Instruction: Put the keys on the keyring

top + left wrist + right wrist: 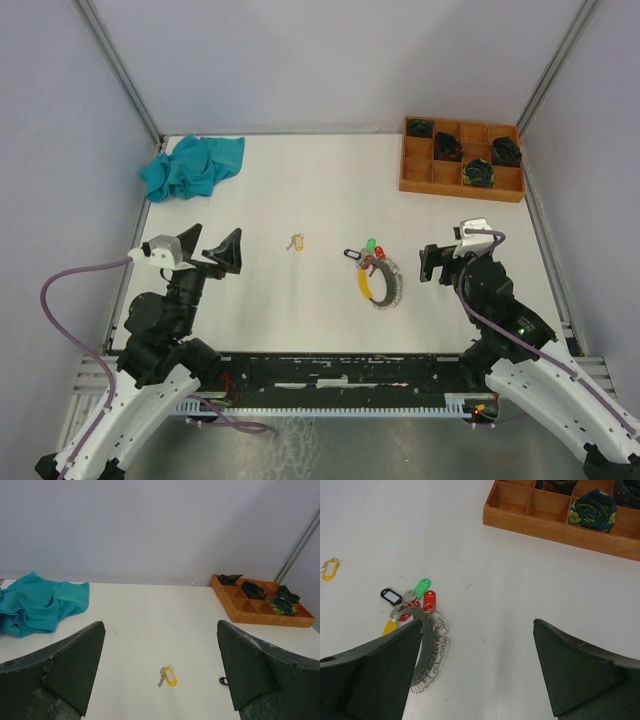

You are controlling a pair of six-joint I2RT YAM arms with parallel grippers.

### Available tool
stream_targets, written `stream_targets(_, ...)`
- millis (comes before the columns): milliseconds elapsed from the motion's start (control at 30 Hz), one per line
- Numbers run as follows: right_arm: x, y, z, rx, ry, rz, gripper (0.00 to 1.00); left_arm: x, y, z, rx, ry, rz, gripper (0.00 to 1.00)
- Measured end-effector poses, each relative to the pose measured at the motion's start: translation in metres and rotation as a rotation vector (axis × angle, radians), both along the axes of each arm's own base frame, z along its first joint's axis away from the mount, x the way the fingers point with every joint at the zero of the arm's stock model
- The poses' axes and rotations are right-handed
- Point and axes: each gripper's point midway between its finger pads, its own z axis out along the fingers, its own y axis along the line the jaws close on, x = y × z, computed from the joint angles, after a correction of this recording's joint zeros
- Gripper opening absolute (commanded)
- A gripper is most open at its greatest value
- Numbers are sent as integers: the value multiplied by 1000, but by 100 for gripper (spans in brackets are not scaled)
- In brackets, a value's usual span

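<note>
The task looks about two-thirds done. The ring (pixel 431 647) lies right of the table's middle, nearer the near edge than the far one. Its long yellow tag (pixel 389 627) and dark tag (pixel 391 596) sit on its left side. The green key (pixel 422 587) and red key (pixel 429 600) lie bunched at the ring's far end, touching it. They appear to be threaded on (the wrist view is not sharp enough to show the loops passing through, so this is a judgement).

The yellow key (pixel 169 676) is the one left. It lies alone on the bare table (pixel 300 190), well apart from the ring and to its left, about midway between the left and right edges. It is not touching anything.

The left gripper (pixel 160 630) has its jaws spread wide and holds nothing. It hangs above the table near the left edge, facing the yellow key. The right gripper (pixel 477 630) is likewise spread wide and empty, just beside the ring on its right.

What remains, as I read it, is to pick up the yellow key, bring it to the ring and work it on, probably with one arm steadying the ring.

The tray (pixel 462 185) in the far right corner and the cloth (pixel 190 167) in the far left corner play no part.
</note>
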Motion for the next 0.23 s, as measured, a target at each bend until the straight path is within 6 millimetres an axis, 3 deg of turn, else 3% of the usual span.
stream_targets(233, -1, 2, 17, 53, -78, 18, 100, -2, 2, 2, -7, -10, 4, 99)
